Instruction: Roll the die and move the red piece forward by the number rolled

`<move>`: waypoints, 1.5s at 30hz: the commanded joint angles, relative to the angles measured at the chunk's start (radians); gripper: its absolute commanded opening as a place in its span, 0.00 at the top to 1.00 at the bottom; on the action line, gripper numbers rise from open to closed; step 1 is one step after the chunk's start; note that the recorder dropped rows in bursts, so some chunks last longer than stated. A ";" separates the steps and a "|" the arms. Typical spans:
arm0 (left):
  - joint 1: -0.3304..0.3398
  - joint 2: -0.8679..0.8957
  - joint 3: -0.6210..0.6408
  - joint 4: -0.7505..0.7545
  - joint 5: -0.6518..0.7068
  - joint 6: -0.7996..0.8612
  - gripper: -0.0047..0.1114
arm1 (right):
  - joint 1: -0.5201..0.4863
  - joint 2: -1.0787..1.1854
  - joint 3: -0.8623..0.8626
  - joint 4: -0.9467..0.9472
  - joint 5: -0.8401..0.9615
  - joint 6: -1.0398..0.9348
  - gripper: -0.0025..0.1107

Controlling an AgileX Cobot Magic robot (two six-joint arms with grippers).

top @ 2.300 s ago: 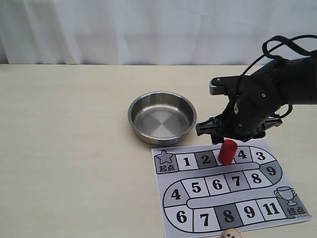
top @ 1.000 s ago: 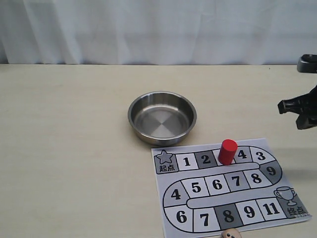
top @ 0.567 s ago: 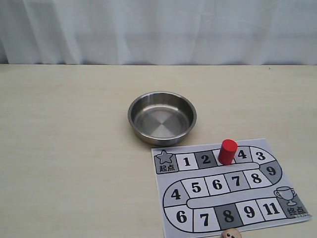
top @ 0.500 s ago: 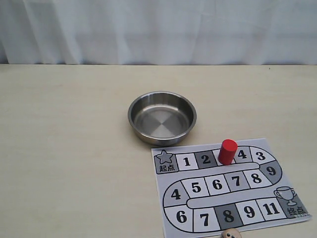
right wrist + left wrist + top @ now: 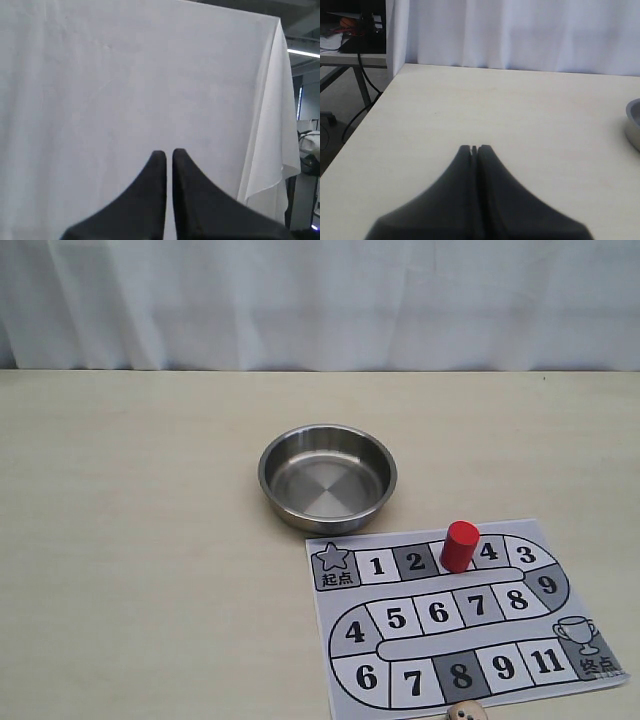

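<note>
Position of the piece (image 5: 460, 545)?

It stood upright on the board (image 5: 397, 618), in the top row, on the square between 2 and 4. Its body hid that square's own number.

And the die (image 5: 464, 713)?

Off the board, on the table (image 5: 150, 540) just past the board's near edge, below the 8 of the bottom row. The frame cut it off. Dark pips showed on its top face, but I could not count them.

What was printed on the board?

A star marked 起点 at the start, then 1, 2, the covered square, 4 and 3, with 9 on the bend. The middle row read 4, 5, 6, 7, 8 from the left. The bottom row read 6, 7, 8, 9, 11 and ended at a trophy marked 终点.

Anything else around it?

A steel bowl (image 5: 265, 475) sat just beyond the board's star corner, and a white curtain (image 5: 320, 300) hung behind the table.

Grippers?

The left gripper (image 5: 474, 148) had its jaws pressed together with nothing between them, low over bare table, the bowl's rim at the edge of its wrist view. The right gripper (image 5: 169, 152) was closed to a thin slit, held nothing, and faced the curtain.
</note>
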 commanded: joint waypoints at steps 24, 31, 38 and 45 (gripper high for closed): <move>-0.008 -0.001 -0.007 0.000 -0.013 0.000 0.96 | -0.004 -0.002 0.613 0.008 -0.466 0.038 0.94; -0.008 -0.001 -0.007 0.000 -0.013 0.000 0.96 | -0.004 -0.002 0.791 0.008 -0.550 0.038 0.94; -0.008 -0.001 -0.007 0.000 -0.013 0.000 0.96 | -0.004 -0.002 0.986 -0.138 -0.716 0.204 0.94; -0.008 -0.001 -0.007 0.000 -0.013 0.000 0.96 | -0.004 -0.002 1.038 -0.171 -0.745 0.213 0.94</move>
